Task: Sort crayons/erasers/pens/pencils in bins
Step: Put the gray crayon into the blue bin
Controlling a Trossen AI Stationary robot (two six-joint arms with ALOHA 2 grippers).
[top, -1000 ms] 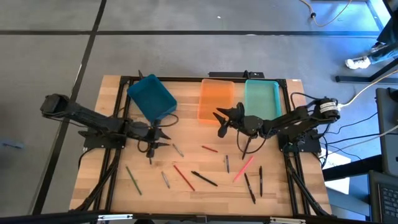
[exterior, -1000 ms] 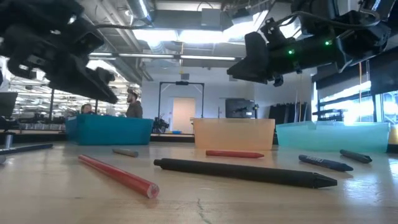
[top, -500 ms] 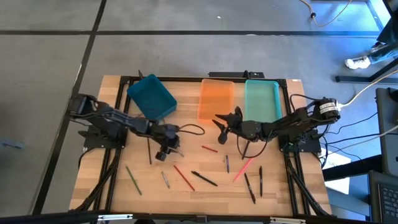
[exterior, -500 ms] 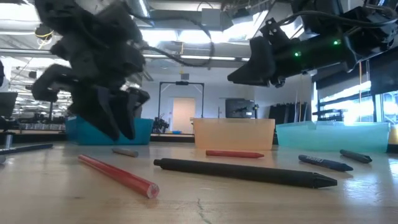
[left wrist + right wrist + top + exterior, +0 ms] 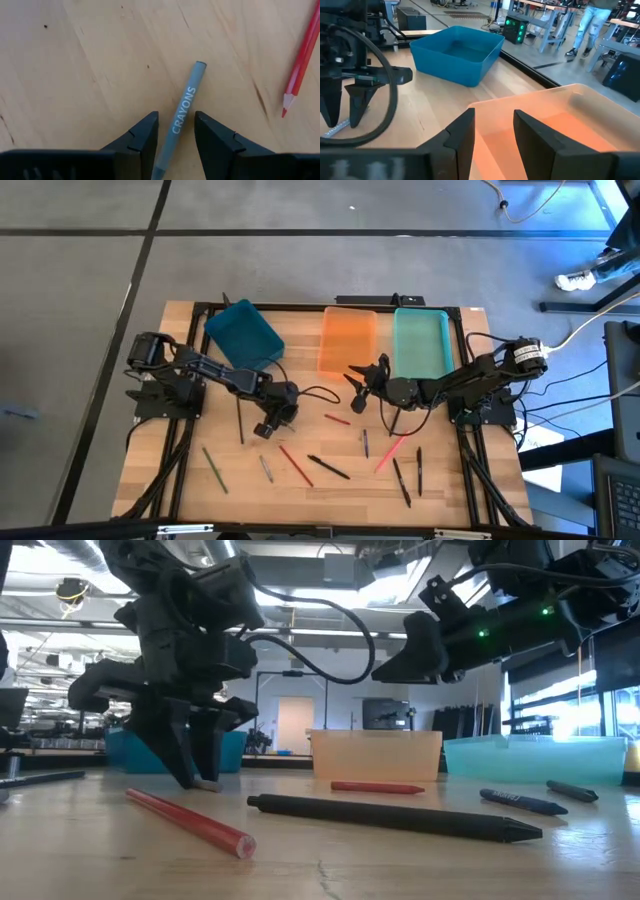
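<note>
Left claw (image 5: 268,423) set to pinch a grey crayon (image 5: 184,109) on the table (image 5: 180,480).

The blue bin (image 5: 244,336) sits at the far left; near it the left claw stands fingers apart, straddling the crayon, tips at the wood. The crayon lies skewed across the gap, so closing may roll it or squirt it out. Further right, the right claw (image 5: 360,380) hovers by the orange bin (image 5: 347,340), fingers apart and empty, the green bin (image 5: 420,343) beyond.
</note>
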